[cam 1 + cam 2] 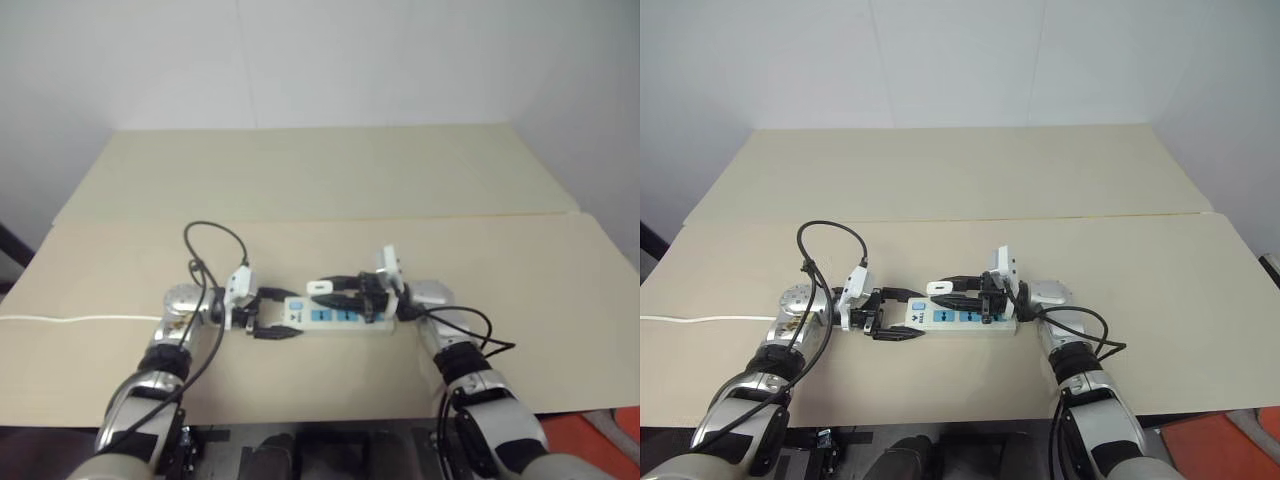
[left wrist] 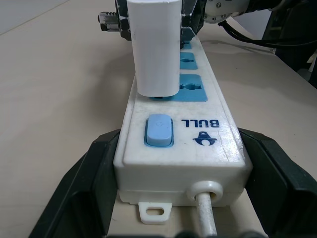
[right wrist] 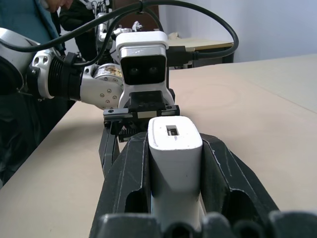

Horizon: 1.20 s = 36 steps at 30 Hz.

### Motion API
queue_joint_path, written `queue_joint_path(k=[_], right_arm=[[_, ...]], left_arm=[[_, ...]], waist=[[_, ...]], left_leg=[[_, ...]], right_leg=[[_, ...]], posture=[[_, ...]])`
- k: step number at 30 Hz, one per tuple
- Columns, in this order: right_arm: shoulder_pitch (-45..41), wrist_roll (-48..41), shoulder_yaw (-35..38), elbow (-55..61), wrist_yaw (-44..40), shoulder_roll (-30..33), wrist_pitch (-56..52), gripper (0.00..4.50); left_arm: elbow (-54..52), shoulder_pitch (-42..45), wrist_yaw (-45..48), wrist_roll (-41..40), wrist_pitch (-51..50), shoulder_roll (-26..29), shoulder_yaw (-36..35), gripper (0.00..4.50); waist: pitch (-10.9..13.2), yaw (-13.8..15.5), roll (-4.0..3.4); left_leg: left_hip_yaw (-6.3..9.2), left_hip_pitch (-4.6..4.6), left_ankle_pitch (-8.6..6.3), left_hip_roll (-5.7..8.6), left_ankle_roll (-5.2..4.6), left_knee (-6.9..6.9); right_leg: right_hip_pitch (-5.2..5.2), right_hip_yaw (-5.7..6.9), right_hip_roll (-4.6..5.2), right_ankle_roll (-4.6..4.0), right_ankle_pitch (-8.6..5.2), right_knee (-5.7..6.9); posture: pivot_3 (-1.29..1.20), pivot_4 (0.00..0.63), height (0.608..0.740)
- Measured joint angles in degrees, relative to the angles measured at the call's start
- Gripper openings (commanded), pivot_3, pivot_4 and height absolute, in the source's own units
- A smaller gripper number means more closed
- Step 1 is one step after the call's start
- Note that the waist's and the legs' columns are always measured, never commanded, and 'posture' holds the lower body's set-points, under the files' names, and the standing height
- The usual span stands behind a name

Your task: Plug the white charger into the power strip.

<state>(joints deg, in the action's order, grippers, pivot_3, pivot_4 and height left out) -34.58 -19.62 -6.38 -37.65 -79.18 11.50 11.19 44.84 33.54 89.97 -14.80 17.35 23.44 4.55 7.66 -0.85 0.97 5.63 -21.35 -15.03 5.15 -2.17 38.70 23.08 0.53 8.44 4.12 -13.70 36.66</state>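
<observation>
The power strip [image 1: 345, 316] lies along the table's near part, white with blue sockets and a blue switch [image 2: 158, 130] at its left end. My left gripper [image 1: 280, 315] is shut on that switch end, one black finger [image 2: 81, 191] on each long side. The white charger [image 1: 320, 287] stands upright over the socket nearest the switch [image 2: 156, 47]. My right gripper [image 1: 336, 290] is shut on it, reaching in from the right with fingers [image 3: 126, 183] on both flanks. The charger's base sits at the socket face; how deep it sits is hidden.
The strip's white cord [image 1: 70, 320] runs off to the left across the beige table [image 1: 320, 180]. Black cables loop above both wrists. A person in a blue top [image 3: 20, 20] stands beyond the left arm in the right wrist view.
</observation>
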Motion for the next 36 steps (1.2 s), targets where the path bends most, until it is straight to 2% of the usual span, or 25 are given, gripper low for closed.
queue_joint_path(k=[20,36], right_arm=[[0.03,0.82,-2.17,-1.26,0.52,1.45,5.67,1.12],[-1.05,0.81,-2.44,-3.22,-0.34,1.74,5.68,1.12]], left_arm=[[0.00,0.01,-0.32,0.29,-0.16,-0.27,0.12,3.26],[0.11,0.01,-0.53,0.37,-0.43,-0.30,0.29,3.26]], waist=[[-0.04,0.15,0.01],[-0.08,0.15,0.04]], left_leg=[[0.03,0.15,-0.01,0.00,0.00,-0.07],[0.11,0.34,-0.02,0.00,-0.01,-0.23]], right_leg=[[-0.29,0.02,-0.02,0.00,0.00,-0.50],[-0.50,0.04,-0.02,0.00,0.00,-0.59]], posture=[[0.00,0.150,0.740],[0.00,0.150,0.740]])
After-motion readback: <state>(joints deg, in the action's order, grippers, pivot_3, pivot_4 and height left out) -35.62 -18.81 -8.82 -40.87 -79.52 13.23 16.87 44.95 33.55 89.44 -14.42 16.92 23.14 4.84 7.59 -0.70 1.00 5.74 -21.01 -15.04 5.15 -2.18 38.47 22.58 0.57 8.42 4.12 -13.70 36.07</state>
